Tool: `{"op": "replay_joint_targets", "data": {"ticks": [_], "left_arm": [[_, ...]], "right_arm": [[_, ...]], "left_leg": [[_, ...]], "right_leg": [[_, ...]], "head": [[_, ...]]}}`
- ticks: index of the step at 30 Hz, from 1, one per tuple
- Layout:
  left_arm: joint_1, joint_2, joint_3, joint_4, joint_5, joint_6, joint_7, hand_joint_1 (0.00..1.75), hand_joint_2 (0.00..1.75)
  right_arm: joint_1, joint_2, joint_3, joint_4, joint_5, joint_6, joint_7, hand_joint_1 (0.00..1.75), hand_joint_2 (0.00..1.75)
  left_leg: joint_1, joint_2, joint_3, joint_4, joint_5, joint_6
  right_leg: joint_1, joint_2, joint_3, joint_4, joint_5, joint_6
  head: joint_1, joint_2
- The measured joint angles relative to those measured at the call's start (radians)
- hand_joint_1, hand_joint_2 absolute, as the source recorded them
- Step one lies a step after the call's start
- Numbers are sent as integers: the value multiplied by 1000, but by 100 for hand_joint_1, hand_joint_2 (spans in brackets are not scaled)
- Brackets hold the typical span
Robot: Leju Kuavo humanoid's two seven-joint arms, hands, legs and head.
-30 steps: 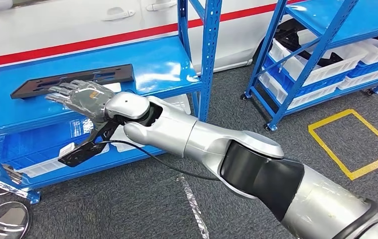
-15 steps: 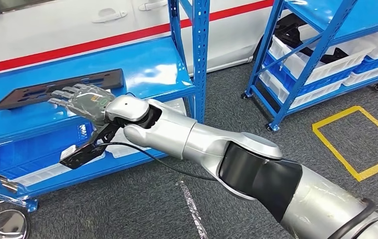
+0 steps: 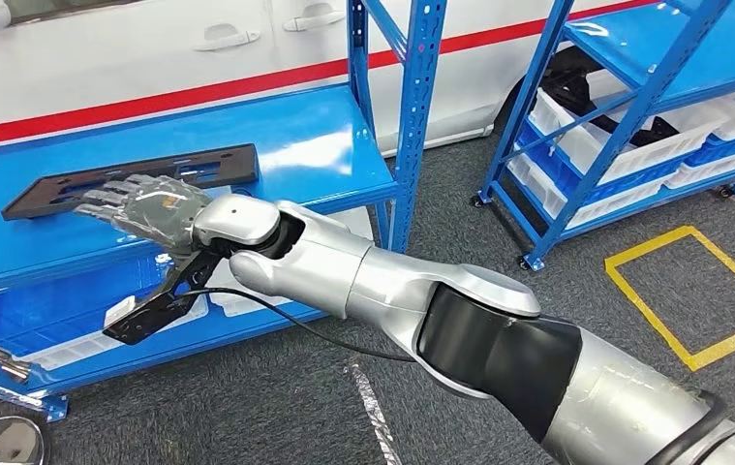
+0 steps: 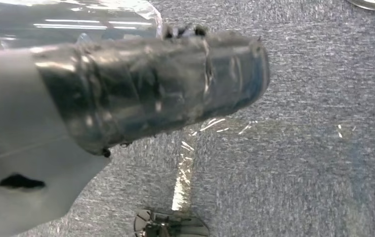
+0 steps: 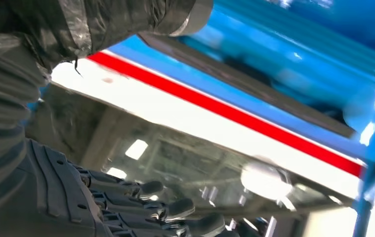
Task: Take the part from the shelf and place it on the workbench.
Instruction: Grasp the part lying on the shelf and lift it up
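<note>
The long flat black plastic part with cut-out slots (image 3: 131,178) lies on the top board of the blue metal shelf (image 3: 324,136) at the left of the scene, towards the shelf's far left side, in front of a white car with a red stripe (image 3: 150,58). The right hand (image 3: 145,205) reaches across from the near right on its silver arm (image 3: 363,281) and lies flat over the near edge of the part, fingers stretched out and slightly apart, palm down; it closes around nothing, and whether the fingertips actually press on the part cannot be told. In the right wrist view the dark fingers (image 5: 141,197) show extended side by side. The left hand (image 4: 145,84) hangs over grey carpet floor (image 4: 299,148), wrapped in a shiny cover, and I cannot tell how its fingers lie. A second blue rack holding white bins (image 3: 625,126) stands at the far right, near a yellow taped square on the floor (image 3: 702,281).
</note>
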Motion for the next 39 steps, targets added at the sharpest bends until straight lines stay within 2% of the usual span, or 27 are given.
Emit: {"op": "replay_joint_targets", "data": {"ticks": [2,3,4,6,7,8,9,12,14,15,17,18,19,20,22,23,24,27,29,30,32,33,34,35,37,38,39], "left_arm": [[-3,-1,0,0,0,-1,0,0,0],[-3,-1,0,0,0,-1,0,0,0],[-1,-1,0,0,0,-1,0,0,0],[3,-2,0,0,1,-1,0,0,0],[2,-3,0,0,1,-1,0,0,0],[1,-3,0,0,1,-1,0,0,0],[0,-3,0,0,1,-1,-1,0,0],[-1,-4,0,0,1,-1,-2,0,0],[-2,-5,0,1,2,-1,-3,0,0],[-3,-5,0,1,3,-1,-3,0,0],[-3,-5,0,1,4,-1,-3,0,0],[-2,-5,0,1,4,-1,-3,0,0],[0,-6,0,1,4,-1,-3,0,0],[2,-6,0,1,4,-1,-3,0,0],[3,-6,0,1,4,-1,-3,0,0],[2,-6,0,1,4,-1,-3,0,0],[0,-6,0,1,4,0,-3,0,0],[0,-6,-1,1,5,0,-4,0,0],[3,-7,-1,1,5,0,-6,0,0],[3,-7,-1,1,6,0,-6,0,0],[2,-7,-1,1,6,0,-7,0,0],[2,-7,-1,1,6,0,-7,0,0],[3,-7,-1,1,7,0,-7,0,0],[4,-7,-1,1,8,0,-6,0,0],[4,-9,-1,1,9,0,-6,0,0],[3,-10,-1,2,9,0,-6,0,0],[2,-11,-1,2,9,0,-5,0,0]], "right_arm": [[1,3,0,7,0,-4,-5,0,175],[3,4,0,10,0,-5,-6,0,175],[5,4,0,14,0,-5,-8,0,175],[7,7,0,19,0,-5,-10,0,175],[6,9,0,22,0,-5,-10,0,175],[4,13,0,23,0,-5,-12,0,175],[4,17,0,25,0,-5,-13,0,175],[3,27,0,30,0,-5,-16,0,175],[1,34,0,33,0,-4,-18,0,175],[0,38,0,34,0,-4,-19,0,175],[0,41,0,36,0,-3,-20,0,175],[1,42,0,37,0,-3,-20,0,175],[3,42,0,39,0,-2,-20,0,175],[4,42,0,42,0,-2,-20,0,175],[5,43,1,45,2,-1,-20,0,175],[3,43,1,45,2,0,-20,0,175],[2,45,1,46,3,1,-20,0,175],[-1,49,1,49,4,3,-20,0,175],[-4,51,1,50,4,3,-20,0,175],[-6,51,1,51,4,3,-20,0,175],[-5,51,1,53,6,7,-19,0,175],[-3,50,1,55,7,9,-18,0,175],[0,50,1,57,8,11,-16,0,175],[1,49,1,58,10,12,-15,0,175],[0,49,2,59,15,12,-11,0,175],[-1,49,2,60,18,13,-8,0,175],[-2,49,2,60,20,14,-6,0,175]], "left_leg": [[-2,-3,7,3,-11,6],[-2,-4,10,7,-18,6],[-2,-6,14,13,-26,6],[-2,-8,23,29,-47,1],[-4,-9,25,38,-57,-3],[-5,-9,24,46,-67,-7],[-6,-9,22,52,-73,-12],[-6,-6,24,52,-83,-26],[-3,-5,6,95,-106,-38],[-1,-4,-21,144,-125,-44],[4,-4,-100,271,-160,-55],[6,-4,-133,313,-159,-57],[7,-4,-152,322,-140,-58],[8,-3,-149,291,-100,-57],[8,-3,-104,158,-8,-52],[5,-3,-79,98,19,-48],[1,-3,-64,60,27,-42],[-3,-2,-50,33,13,-23],[1,-1,-34,22,9,-10],[2,-1,-26,19,5,-2],[-2,-2,-15,19,-5,9],[-3,-3,-9,20,-11,11],[-4,-4,-2,22,-18,11],[-5,-5,5,24,-25,11],[-8,-7,20,31,-42,7],[-11,-8,24,36,-51,3],[-12,-8,26,39,-57,-1]], "right_leg": [[1,-1,-81,128,-39,2],[1,-1,-109,161,-37,2],[0,-1,-119,157,-16,1],[0,-2,-85,47,65,-4],[1,-2,-57,-14,94,-8],[3,-2,-38,-59,109,-12],[5,-1,-28,-81,110,-16],[3,5,-18,-90,98,-29],[-3,5,-4,-99,93,-38],[-4,4,4,-101,90,-41],[-5,4,16,-103,81,-44],[-5,4,24,-103,74,-44],[-5,4,33,-103,67,-43],[-5,5,44,-102,60,-41],[-5,6,64,-104,45,-36],[-4,7,70,-105,40,-31],[-4,7,71,-108,37,-26],[-2,7,74,-115,30,-7],[-1,4,61,-78,8,2],[-1,3,36,-26,-13,4],[-1,2,-44,111,-55,4],[-1,2,-80,159,-60,4],[-1,2,-100,172,-45,3],[-1,1,-101,143,-11,0],[3,1,-59,12,77,-12],[4,1,-33,-50,104,-17],[7,1,-16,-88,114,-21]], "head": [[1,0],[1,0],[1,0],[1,0],[0,0],[-1,0],[-2,0],[-4,0],[-5,0],[-6,0],[-7,0],[-7,0],[-7,0],[-7,0],[-7,0],[-8,0],[-9,0],[-11,0],[-9,0],[-8,0],[-7,0],[-7,0],[-7,0],[-7,0],[-7,0],[-8,0],[-9,0]]}}
